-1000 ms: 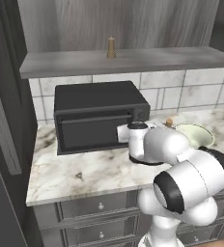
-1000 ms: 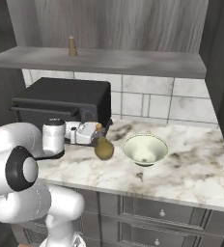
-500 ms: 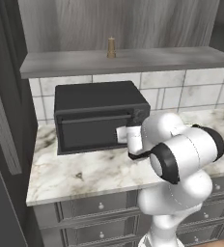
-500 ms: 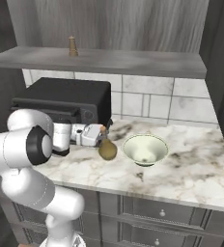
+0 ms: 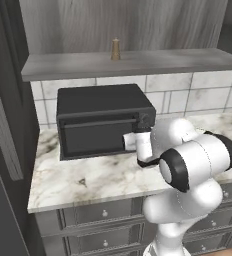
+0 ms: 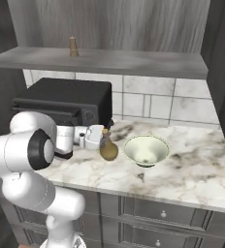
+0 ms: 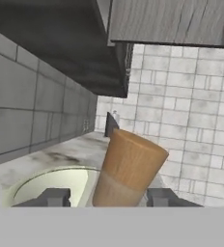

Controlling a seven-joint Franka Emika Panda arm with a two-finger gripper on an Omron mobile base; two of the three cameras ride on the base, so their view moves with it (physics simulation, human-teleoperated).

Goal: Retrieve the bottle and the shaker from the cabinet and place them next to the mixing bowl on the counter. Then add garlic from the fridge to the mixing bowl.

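Gripper (image 7: 106, 197) closed around the bottle (image 7: 128, 168), dark finger tips (image 7: 51, 197) flanking its neck in the hand view. Bottle tan-brown and smooth, neck a straight cylinder with flat top, lower part paler; seen from the right base view as a bulbous olive-brown flask (image 6: 108, 147) with thin neck, held tilted over the counter (image 6: 192, 169) just left of the mixing bowl (image 6: 146, 150). Bowl pale cream-green, glossy, round, wide flared rim on a narrow foot. Counter white marble with grey-brown veining, matte. Shaker (image 5: 116, 49) small, tan, tapered cone-like shape with a knob top, upright on the grey wood-grain shelf (image 5: 138, 62), well above and apart from bowl and bottle; also on the shelf's left part in the right base view (image 6: 73, 46). Boxy black microwave (image 5: 100, 120) with flat dark door, on the counter under the shelf, just behind the arm's wrist. Backsplash (image 6: 158, 104) of white rectangular tiles with grey grout. Grey drawer fronts (image 5: 98, 215) with small round knobs below the countertop
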